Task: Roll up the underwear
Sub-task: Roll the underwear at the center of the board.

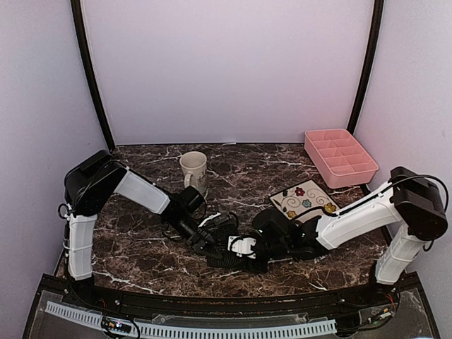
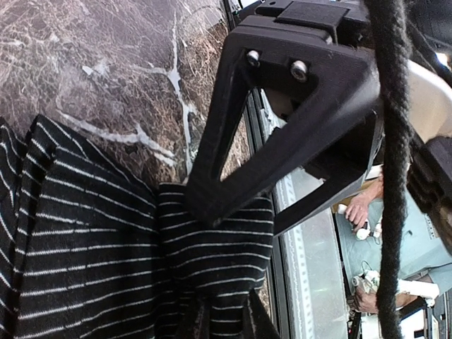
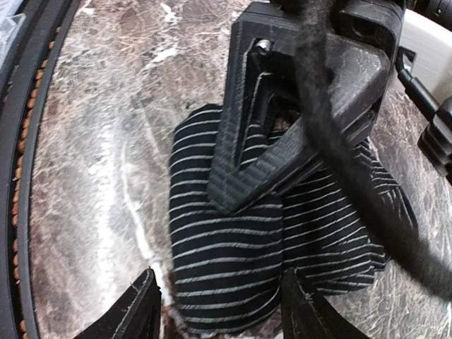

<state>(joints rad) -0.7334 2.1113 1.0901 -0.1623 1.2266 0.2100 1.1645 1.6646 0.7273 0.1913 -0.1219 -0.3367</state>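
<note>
The black underwear [image 1: 223,259], black with thin pale stripes, lies bunched on the marble near the front edge, between my two grippers. It fills the lower left of the left wrist view [image 2: 92,233] and the middle of the right wrist view [image 3: 226,240]. My left gripper [image 1: 210,242] is shut on a fold of it, with cloth pinched between its fingertips [image 2: 229,321]. My right gripper [image 1: 246,253] is open, its jaws standing wide on either side of the cloth's near end [image 3: 219,282]. The pale pink and white underwear is out of view.
A cream mug [image 1: 193,169] stands behind the left arm. A flowered white square plate [image 1: 304,201] lies behind the right arm. A pink divided tray [image 1: 340,157] sits at the back right. The table's front rail [image 1: 212,326] is close below the cloth.
</note>
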